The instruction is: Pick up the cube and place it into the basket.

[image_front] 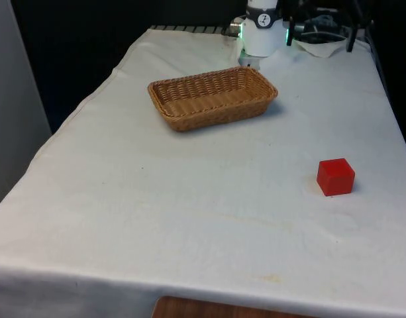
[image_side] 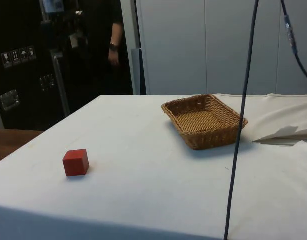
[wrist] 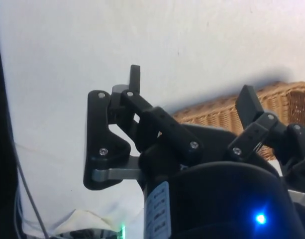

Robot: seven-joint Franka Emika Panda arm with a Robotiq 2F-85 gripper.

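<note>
Basket (image_front: 212, 97) stood toward the front view's left and far end of the table (image_front: 156, 199), a shallow oblong wicker tray, empty, with its opening facing up. Cube (image_front: 336, 177) lay toward the front view's right, well apart from the basket, resting flat on the white cloth with nothing touching it. In the side view the cube (image_side: 75, 162) sat near the table's edge, with the basket (image_side: 204, 121) farther along the cloth.

The cube was red, with sharp edges and 3 faces visible, all plain and matte. It appeared rigid and small, probably light, and its flat parallel sides should have given the fingers a stable seat; a grasp across 2 opposite vertical faces, centred on the body, looked most secure. Surface slip could not be judged.

In the wrist view the gripper (wrist: 189, 87) hung above the cloth beside the basket's rim (wrist: 271, 107), its 2 fingers spread wide with nothing between them.

A person's arm (image_side: 113, 47) showed beyond the table in the side view.
</note>
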